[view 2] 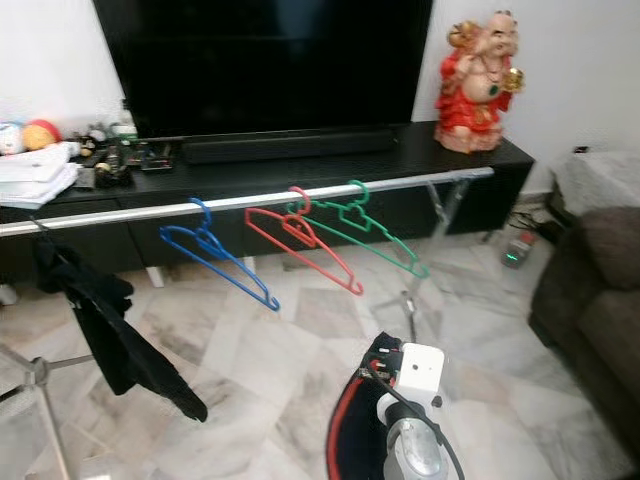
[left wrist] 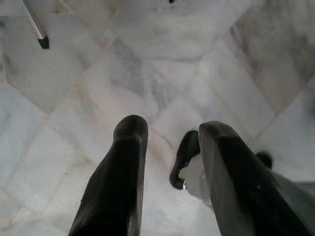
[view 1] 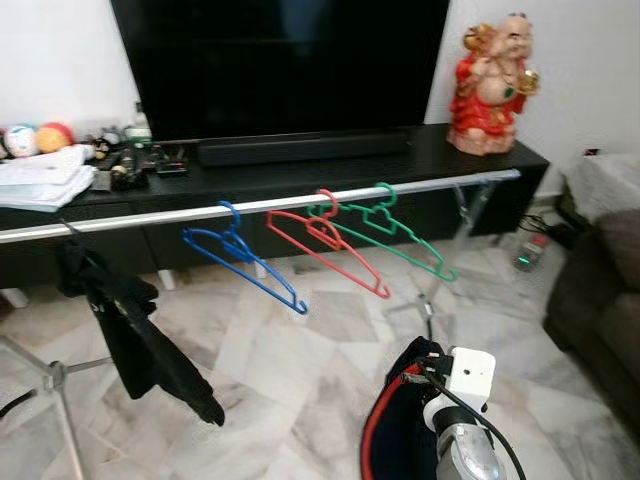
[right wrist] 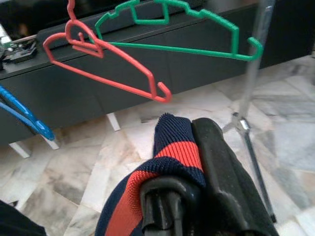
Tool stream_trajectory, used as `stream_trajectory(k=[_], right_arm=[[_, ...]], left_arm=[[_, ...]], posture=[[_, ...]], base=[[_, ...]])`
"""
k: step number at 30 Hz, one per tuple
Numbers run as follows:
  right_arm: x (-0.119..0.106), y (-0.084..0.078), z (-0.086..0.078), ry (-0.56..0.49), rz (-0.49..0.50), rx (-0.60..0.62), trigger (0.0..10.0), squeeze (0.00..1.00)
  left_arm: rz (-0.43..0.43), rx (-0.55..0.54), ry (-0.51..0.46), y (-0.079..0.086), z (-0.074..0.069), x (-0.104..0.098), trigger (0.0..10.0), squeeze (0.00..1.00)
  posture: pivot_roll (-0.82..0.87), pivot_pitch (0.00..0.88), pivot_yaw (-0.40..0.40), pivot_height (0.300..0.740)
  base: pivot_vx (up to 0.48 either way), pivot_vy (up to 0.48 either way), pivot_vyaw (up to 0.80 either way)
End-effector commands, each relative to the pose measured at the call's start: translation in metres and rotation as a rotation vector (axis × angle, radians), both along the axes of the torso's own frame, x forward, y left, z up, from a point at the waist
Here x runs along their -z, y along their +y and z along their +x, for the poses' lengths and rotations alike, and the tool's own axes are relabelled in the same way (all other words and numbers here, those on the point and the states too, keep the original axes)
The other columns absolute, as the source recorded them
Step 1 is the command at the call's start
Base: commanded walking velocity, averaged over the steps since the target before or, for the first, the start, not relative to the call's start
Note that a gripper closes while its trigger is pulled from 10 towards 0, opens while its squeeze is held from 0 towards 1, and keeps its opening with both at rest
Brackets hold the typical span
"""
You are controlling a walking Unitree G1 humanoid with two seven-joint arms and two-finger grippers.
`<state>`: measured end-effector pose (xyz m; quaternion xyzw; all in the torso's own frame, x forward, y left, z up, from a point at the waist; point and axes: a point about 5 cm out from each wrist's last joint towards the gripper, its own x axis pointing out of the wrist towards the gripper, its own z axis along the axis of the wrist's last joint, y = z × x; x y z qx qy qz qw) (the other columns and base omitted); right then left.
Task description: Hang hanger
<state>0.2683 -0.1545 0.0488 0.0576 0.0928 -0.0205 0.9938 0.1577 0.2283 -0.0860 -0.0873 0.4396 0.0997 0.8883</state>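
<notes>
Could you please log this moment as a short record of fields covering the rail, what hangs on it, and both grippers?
rail: silver rail before the black TV console
on rail: blue hanger, red hanger, green hanger, black garment
right gripper: right gripper shut on navy and red striped cloth, low in front of the rail
left gripper: left gripper open above the marble floor

Three thin plastic hangers hang by their hooks on a silver rail (view 1: 150, 219) across the frame's middle: a blue hanger (view 1: 243, 261) left, a red hanger (view 1: 330, 246) centre, a green hanger (view 1: 396, 233) right, all tilted, red and green hangers overlapping.
</notes>
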Motion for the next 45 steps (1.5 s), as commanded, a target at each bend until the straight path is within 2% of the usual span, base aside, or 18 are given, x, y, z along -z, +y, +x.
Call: stream_trajectory(k=[1,12,15,20,41,45], right_arm=[[-0.0061,0.0007,0.0027,-0.032,-0.001,-0.003,10.0,0.0],[-0.0055,0.0004,0.0024,-0.029,0.001,0.0,10.0,0.0],[-0.0042,-0.0016,0.0022,-0.021,0.033,0.027,10.0,0.0],[-0.0042,-0.0027,0.0024,-0.018,0.02,0.022,10.0,0.0],[-0.001,-0.0035,0.0014,0.002,0.018,0.034,10.0,0.0],[0.0013,-0.0047,0.0009,0.008,0.016,0.033,10.0,0.0]], left_arm=[[0.01,-0.002,0.036,0.0039,-0.009,0.0031,10.0,0.0],[0.013,-0.002,0.036,0.004,-0.009,0.003,10.0,0.0],[0.013,0.003,0.038,0.0039,-0.009,0.0031,10.0,0.0],[0.016,0.028,0.038,0.0035,-0.0084,0.0028,10.0,0.0],[0.017,0.028,0.03,0.0038,-0.0079,0.0024,10.0,0.0],[0.053,0.04,0.022,0.0055,-0.007,0.0014,10.0,0.0]], posture=[[0.09,0.032,0.019,0.74],[0.09,0.033,0.018,0.74],[0.09,0.034,0.017,0.74],[0.09,0.035,0.017,0.74],[0.09,0.035,0.017,0.74],[0.09,0.036,0.017,0.74]], base=[[0.0,0.0,0.8],[0.0,0.0,0.79],[0.0,0.0,0.0],[0.0,-0.18,0.0],[0.0,-0.421,0.0],[0.0,-0.146,0.0]])
